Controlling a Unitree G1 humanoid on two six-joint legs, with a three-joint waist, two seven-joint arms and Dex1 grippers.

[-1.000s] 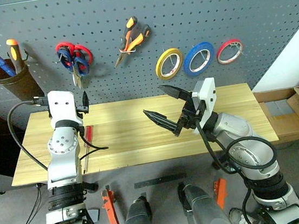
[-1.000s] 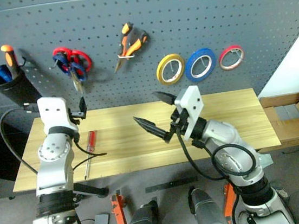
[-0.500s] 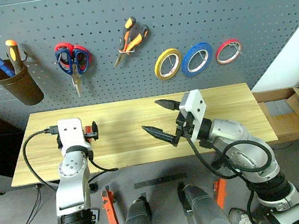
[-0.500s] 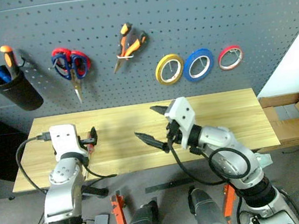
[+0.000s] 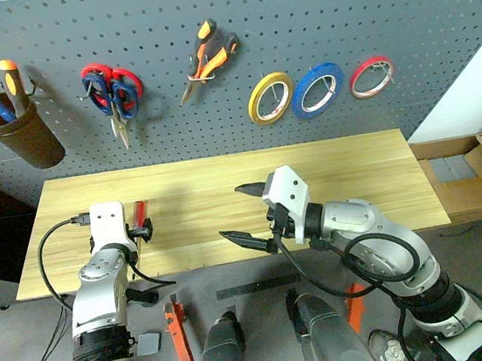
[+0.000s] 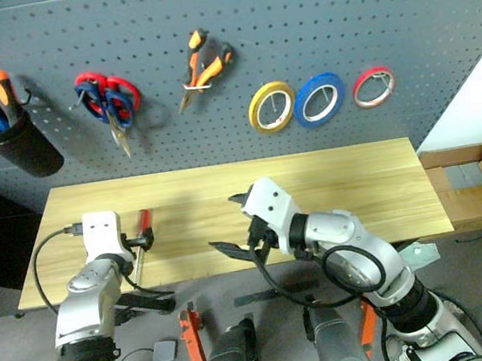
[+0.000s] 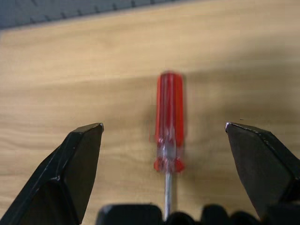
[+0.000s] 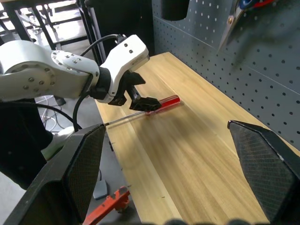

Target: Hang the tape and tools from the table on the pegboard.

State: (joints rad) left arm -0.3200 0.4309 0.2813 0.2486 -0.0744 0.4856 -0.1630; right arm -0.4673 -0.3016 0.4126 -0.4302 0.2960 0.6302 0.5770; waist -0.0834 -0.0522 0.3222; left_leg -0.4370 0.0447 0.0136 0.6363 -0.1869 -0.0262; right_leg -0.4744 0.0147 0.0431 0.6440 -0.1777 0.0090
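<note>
The red-handled screwdriver (image 7: 169, 124) is the one tool left on the counter (image 5: 344, 163), lying flat near its left end. Its long axis runs roughly front to back: the red handle points toward the pegboard (image 5: 291, 16), and the steel shaft points back toward the counter's near edge, toward me. My left claw (image 7: 164, 136) is spread wide and straddles it, one finger on each side of the handle and neither one touching it. I judge I am lined up this way so that closing will pinch the handle across its width, with the shaft running back under my wrist.

My right claw (image 5: 243, 211) is spread too, and empty. It hangs over the middle of the counter's front edge, well apart from the screwdriver, and I take it to be staying out of the way.

On the pegboard the blue tape (image 5: 319, 90) already hangs between a yellow roll (image 5: 271, 98) and a red roll (image 5: 371, 76). The pliers (image 5: 206, 57) and the blue-handled scissors (image 5: 121, 103) also hang on hooks. A brown cup (image 5: 10, 129) with tool handles in it hangs at far left.
</note>
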